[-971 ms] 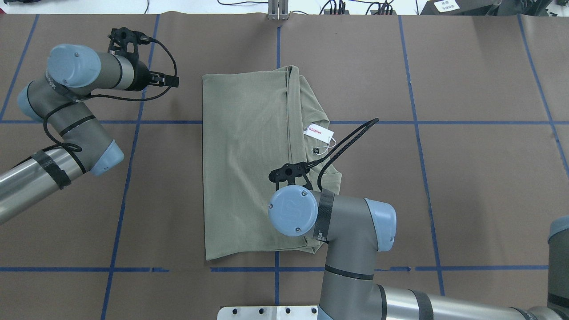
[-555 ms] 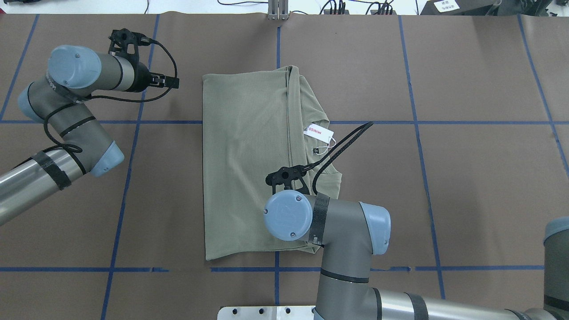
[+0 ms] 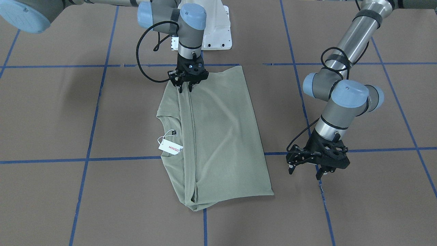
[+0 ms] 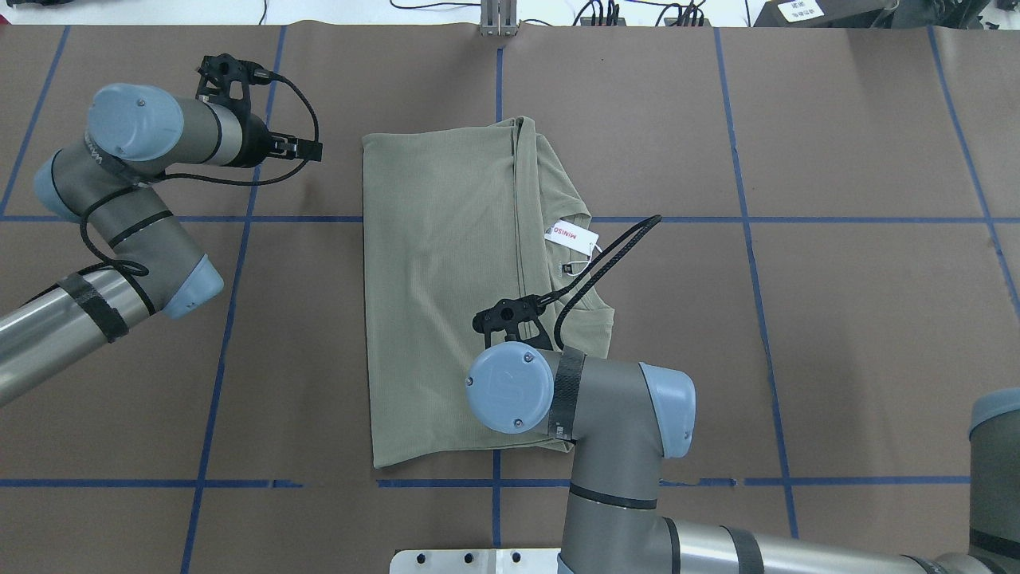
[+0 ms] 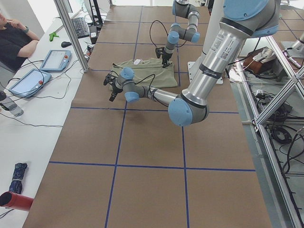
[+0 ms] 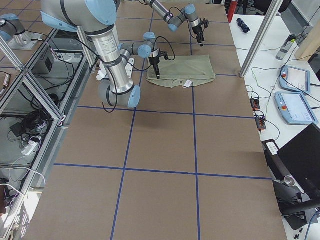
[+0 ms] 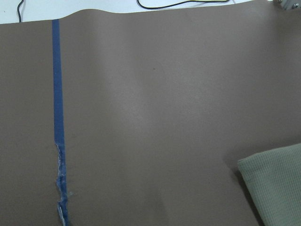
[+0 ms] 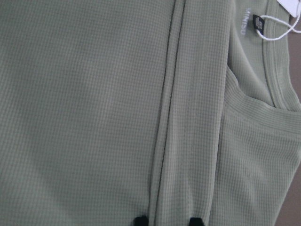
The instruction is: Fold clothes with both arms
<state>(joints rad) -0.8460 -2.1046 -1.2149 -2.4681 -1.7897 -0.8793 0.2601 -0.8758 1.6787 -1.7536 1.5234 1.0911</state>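
The brown papered table (image 4: pixel 837 335) is carrying the shirt (image 4: pixel 438 279), folded lengthwise, at its middle. The right gripper (image 3: pixel 184 89) is hanging slightly parted, empty, over its doubled edge; the left gripper (image 3: pixel 305 172) is hovering spread, empty, beside it. A shallow pinch would be catching one layer, spilling the fold

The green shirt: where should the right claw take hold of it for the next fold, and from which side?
Probably the raised lengthwise ridge where folded layers meet, at the end of the shirt nearest the robot. Come straight down from above: the shirt lies flat, and the open right claw straddles that ridge there.
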